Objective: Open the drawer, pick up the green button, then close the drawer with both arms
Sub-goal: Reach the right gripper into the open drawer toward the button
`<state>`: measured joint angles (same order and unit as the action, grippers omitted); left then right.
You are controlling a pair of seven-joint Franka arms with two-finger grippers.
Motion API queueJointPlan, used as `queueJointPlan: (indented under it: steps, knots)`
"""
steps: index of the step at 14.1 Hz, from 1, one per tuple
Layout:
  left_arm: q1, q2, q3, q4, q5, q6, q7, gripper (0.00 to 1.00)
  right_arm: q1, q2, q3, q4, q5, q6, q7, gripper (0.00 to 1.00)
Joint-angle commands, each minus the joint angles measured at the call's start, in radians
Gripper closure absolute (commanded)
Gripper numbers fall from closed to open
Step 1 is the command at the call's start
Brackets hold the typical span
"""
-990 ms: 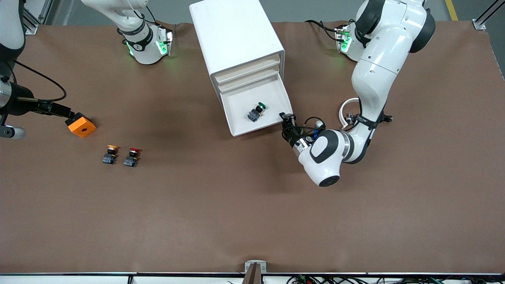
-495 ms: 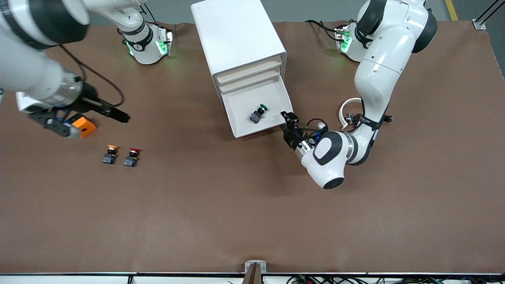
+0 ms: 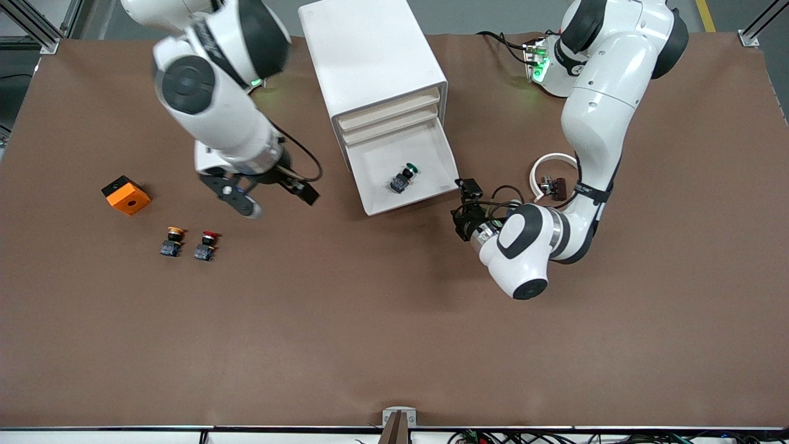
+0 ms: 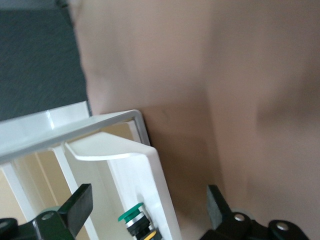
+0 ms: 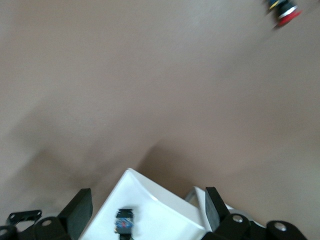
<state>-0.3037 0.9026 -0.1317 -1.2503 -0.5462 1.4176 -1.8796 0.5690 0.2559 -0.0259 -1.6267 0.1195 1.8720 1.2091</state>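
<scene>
The drawer (image 3: 401, 204) stands pulled out of the white cabinet (image 3: 370, 55). The green-capped button (image 3: 404, 176) lies in it on its side. My left gripper (image 3: 464, 207) is open and empty, low over the table just off the drawer's front corner toward the left arm's end. In the left wrist view the button (image 4: 133, 216) shows past the drawer's side wall (image 4: 150, 180), between the open fingers (image 4: 77, 206). My right gripper (image 3: 272, 196) is open and empty over the table beside the drawer, toward the right arm's end. The right wrist view shows the drawer (image 5: 165, 215) and button (image 5: 124, 223) ahead.
An orange block (image 3: 126, 195), a yellow-capped button (image 3: 172, 240) and a red-capped button (image 3: 206, 245) lie toward the right arm's end of the table. A white curved piece lies by the left arm's forearm. The red-capped button also shows in the right wrist view (image 5: 284, 11).
My right arm has swung from the orange block at its end of the table across to just beside the drawer. My left gripper has drawn back a little from the drawer's corner.
</scene>
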Motion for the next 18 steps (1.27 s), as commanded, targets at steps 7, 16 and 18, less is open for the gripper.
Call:
queueJointPlan:
  steps: [7,16,18]
  knots:
    - [-0.078,-0.192,0.003,-0.001,0.286,0.168,0.738,0.00,0.209,0.218,-0.014,0.015,-0.040,0.245,0.251,0.00]
    - [-0.101,-0.188,-0.072,-0.037,0.460,0.405,0.905,0.00,0.334,0.304,-0.014,0.010,-0.090,0.262,0.257,0.00]
    - [-0.103,-0.186,-0.071,-0.035,0.468,0.415,0.927,0.00,0.341,0.327,-0.014,0.010,-0.124,0.275,0.256,0.00]
